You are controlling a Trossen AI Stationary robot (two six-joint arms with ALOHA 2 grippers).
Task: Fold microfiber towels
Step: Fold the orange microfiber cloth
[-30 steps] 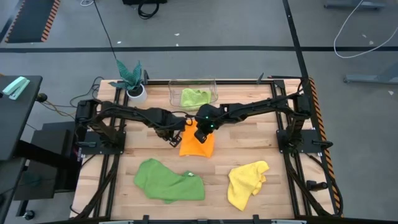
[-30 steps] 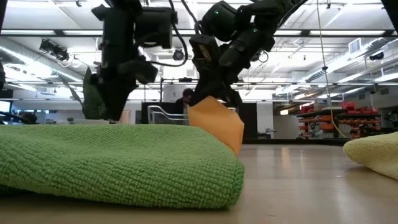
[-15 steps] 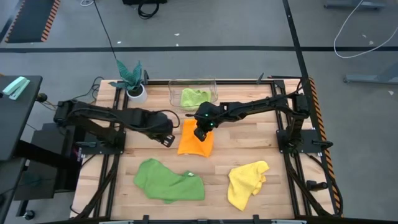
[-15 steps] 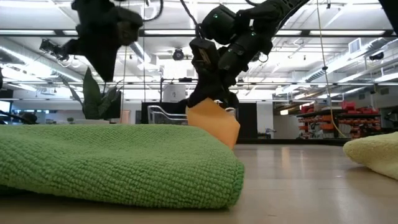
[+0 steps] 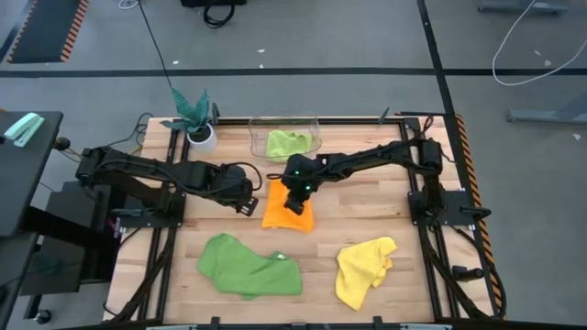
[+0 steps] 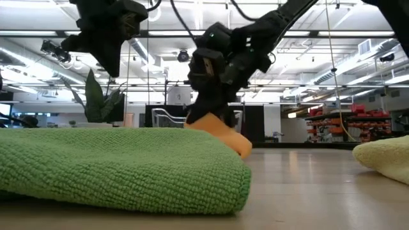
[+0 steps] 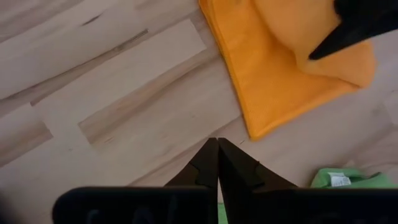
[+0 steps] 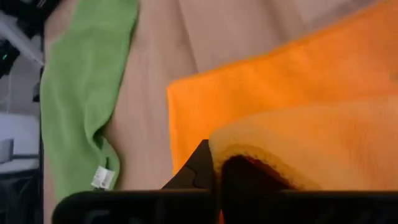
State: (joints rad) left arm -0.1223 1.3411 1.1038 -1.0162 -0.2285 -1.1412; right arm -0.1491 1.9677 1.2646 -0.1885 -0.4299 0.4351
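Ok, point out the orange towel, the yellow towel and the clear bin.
orange towel [image 5: 278, 212], high view, on its flat left part.
yellow towel [image 5: 359, 269], high view, on its crumpled middle.
clear bin [image 5: 254, 137], high view, on its left wall.

The middle of the table [image 5: 367, 215] is taken by the orange towel [image 5: 286, 209], with the right gripper [image 5: 295, 203] low over it, fingers pinched on a raised fold. Its arm bars the strip running toward 2 o'clock. The left gripper [image 5: 248, 205], fingers together, sits just beside the towel at 9 o'clock, its arm blocking the way toward the left edge. At 12 o'clock, the clear bin [image 5: 285, 136] holding the lime towel [image 5: 286, 143] stands as a wall; the potted plant [image 5: 194, 117] rises at 11. The dark green towel [image 5: 248, 266] covers 7 o'clock, the yellow towel [image 5: 363, 269] 5 o'clock. Bare wood lies open between these two at 6 o'clock, and at 3 to 4 o'clock.
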